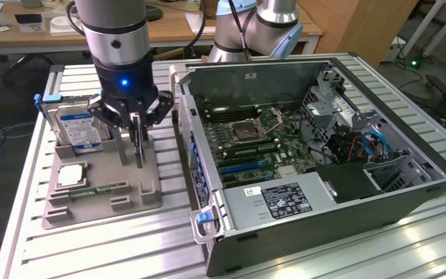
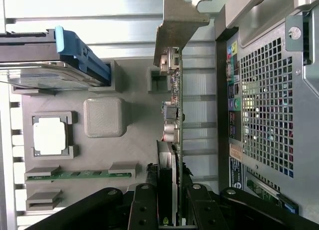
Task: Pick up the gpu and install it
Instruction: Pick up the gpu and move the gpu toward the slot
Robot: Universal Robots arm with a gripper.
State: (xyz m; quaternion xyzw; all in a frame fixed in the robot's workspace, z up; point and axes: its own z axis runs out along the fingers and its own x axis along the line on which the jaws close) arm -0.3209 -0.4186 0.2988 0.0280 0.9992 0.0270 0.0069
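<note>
- Slatted aluminium table [image 1: 409, 244] is being used as the work surface, with the grey parts tray [image 1: 91, 203] set just beside the open computer case [image 1: 378, 203], likely for a short carry.
- Item in grip: the gpu [image 1: 139, 148] is being clamped upright, edge-on, by the gripper [image 1: 135, 125] over its tray slot, probably to leave the connector edge free.
- Clearance of the lower edge from the slot cannot be told.
- Room: the hard drive [image 1: 79, 128] is standing near on one side; open space is being offered above and toward the case.

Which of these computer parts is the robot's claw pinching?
The gpu: the thin dark card on edge in the gripper. The hard drive, square chip and green memory stick sit untouched.
</note>
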